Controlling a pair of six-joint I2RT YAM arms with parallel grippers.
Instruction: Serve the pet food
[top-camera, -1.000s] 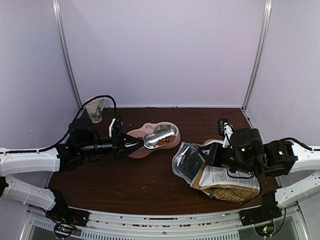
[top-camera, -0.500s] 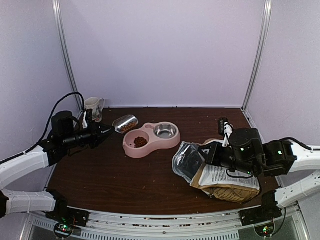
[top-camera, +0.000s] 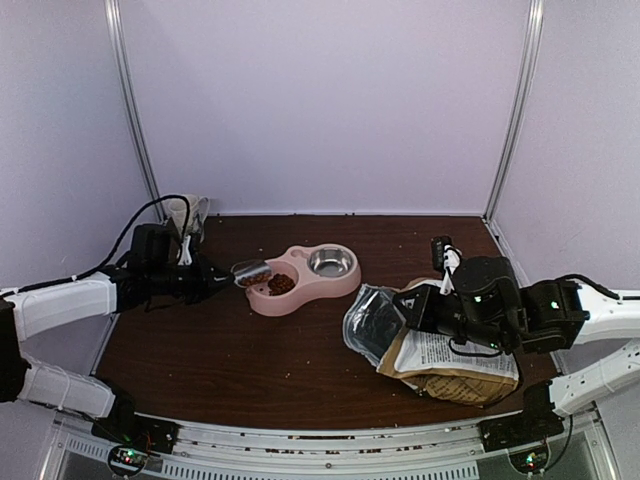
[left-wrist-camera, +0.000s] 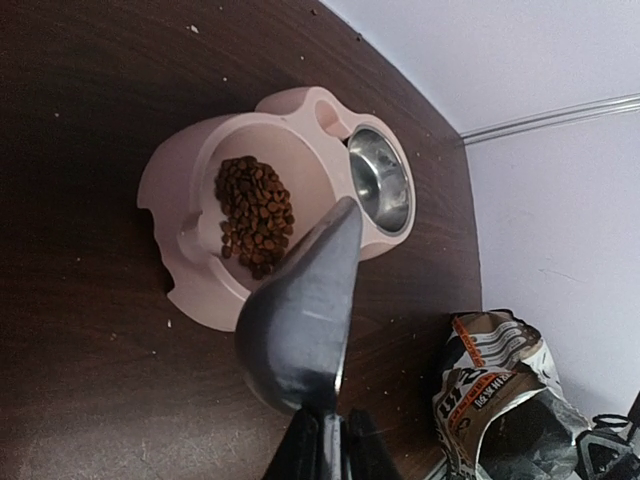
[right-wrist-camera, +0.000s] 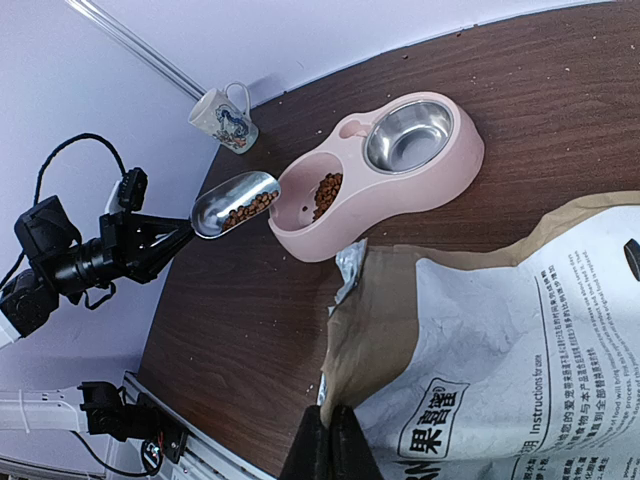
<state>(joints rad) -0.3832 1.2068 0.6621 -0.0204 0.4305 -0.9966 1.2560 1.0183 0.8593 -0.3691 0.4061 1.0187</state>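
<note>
Steel scoop (top-camera: 252, 272), clamped in my left gripper (top-camera: 220, 281), hovered just beside the pink bowl's (left-wrist-camera: 185, 190) left rim, carrying pet food (right-wrist-camera: 250, 208); more lay in that compartment. My right gripper (right-wrist-camera: 322, 440) pinched the bag (right-wrist-camera: 480, 330). Pouring was in hand; next, I judged, tip the scoop over that compartment.

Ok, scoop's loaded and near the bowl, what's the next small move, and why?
Probably ease the left gripper forward and tip the scoop: its kibble lies inside, its mouth sits at the pink bowl's rim, short of the food compartment.
</note>
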